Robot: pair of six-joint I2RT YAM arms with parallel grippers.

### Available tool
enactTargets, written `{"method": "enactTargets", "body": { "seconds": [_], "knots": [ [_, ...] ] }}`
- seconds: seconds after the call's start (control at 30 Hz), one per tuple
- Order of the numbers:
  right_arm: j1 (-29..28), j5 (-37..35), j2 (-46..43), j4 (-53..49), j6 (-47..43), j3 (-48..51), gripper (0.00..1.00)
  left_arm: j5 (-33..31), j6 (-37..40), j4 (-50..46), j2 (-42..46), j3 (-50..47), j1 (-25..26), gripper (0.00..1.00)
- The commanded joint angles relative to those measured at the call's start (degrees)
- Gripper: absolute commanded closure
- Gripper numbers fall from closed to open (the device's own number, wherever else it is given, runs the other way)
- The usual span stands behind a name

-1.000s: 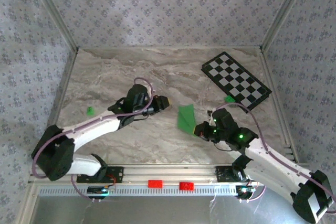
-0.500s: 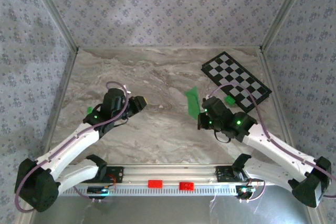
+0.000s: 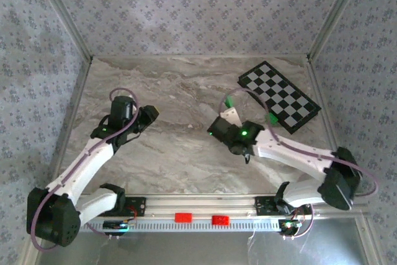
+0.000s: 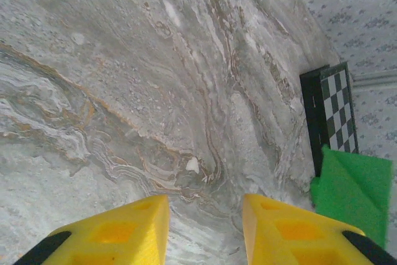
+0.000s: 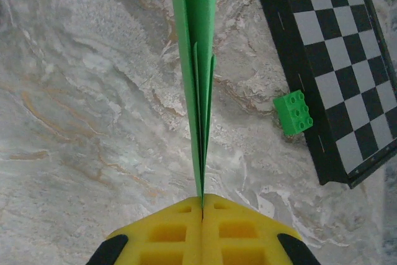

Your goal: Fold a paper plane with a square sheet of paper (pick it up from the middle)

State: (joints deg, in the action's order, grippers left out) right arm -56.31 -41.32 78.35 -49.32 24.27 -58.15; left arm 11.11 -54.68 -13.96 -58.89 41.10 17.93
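Your right gripper [image 5: 202,202] is clenched on the paper plane [image 5: 197,60]. It pinches the plane at the near end of the centre crease, so the bright green layers stand on edge and point away from the fingers. I judge this hold is chosen because the crease is the stiffest part: thin paper caught there does not flop, and the folds are pressed together. The plane appears lifted off the table [image 4: 124,60], over its right half, near the checkered board [image 5: 329,60] but apart from it. Your left gripper [image 4: 202,209] hangs high over the marble on the left side, its yellow fingers parted with nothing between them. It seems to be kept aside so that it does not disturb the paper. About containers, I see none among these things; the small green block [image 5: 293,112] lies on the marble just beside the board's edge, not inside anything.
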Motion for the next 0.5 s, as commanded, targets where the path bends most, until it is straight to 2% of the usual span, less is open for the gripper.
{"method": "enactTargets", "body": {
  "seconds": [0.0, 0.1, 0.17, 0.3, 0.37, 0.4, 0.47],
  "knots": [
    [-2.3, -3.3, 5.8, -0.5, -1.5, -0.6, 1.00, 0.0, -0.4, -4.0, 3.9, 0.7, -3.0, 0.63],
    [-5.0, 0.0, 12.7, 2.0, -1.2, -1.5, 1.00, 1.1, -0.4, -4.8, 5.9, -0.1, -5.9, 0.62],
    [-7.7, 2.1, 18.1, 1.8, 0.5, -3.7, 0.95, 1.7, 0.0, -5.2, 6.8, -0.3, -6.8, 0.61],
    [-9.8, 16.3, 23.5, 7.7, -2.4, -6.7, 0.83, 2.3, 0.6, -5.2, 6.7, -0.5, -7.7, 0.60],
    [-8.0, 24.8, 23.2, 10.6, -1.5, -7.3, 0.73, 3.9, 1.0, -4.7, 5.5, -0.1, -8.0, 0.59],
    [-6.7, 28.1, 22.3, 12.0, -0.5, -7.1, 0.71, 5.0, 1.3, -4.4, 4.8, 0.3, -8.0, 0.59],
    [-2.7, 38.0, 18.5, 17.9, 1.4, -4.7, 0.63, 8.5, 1.9, -3.3, 2.6, 1.5, -7.9, 0.58]
  ]
}}
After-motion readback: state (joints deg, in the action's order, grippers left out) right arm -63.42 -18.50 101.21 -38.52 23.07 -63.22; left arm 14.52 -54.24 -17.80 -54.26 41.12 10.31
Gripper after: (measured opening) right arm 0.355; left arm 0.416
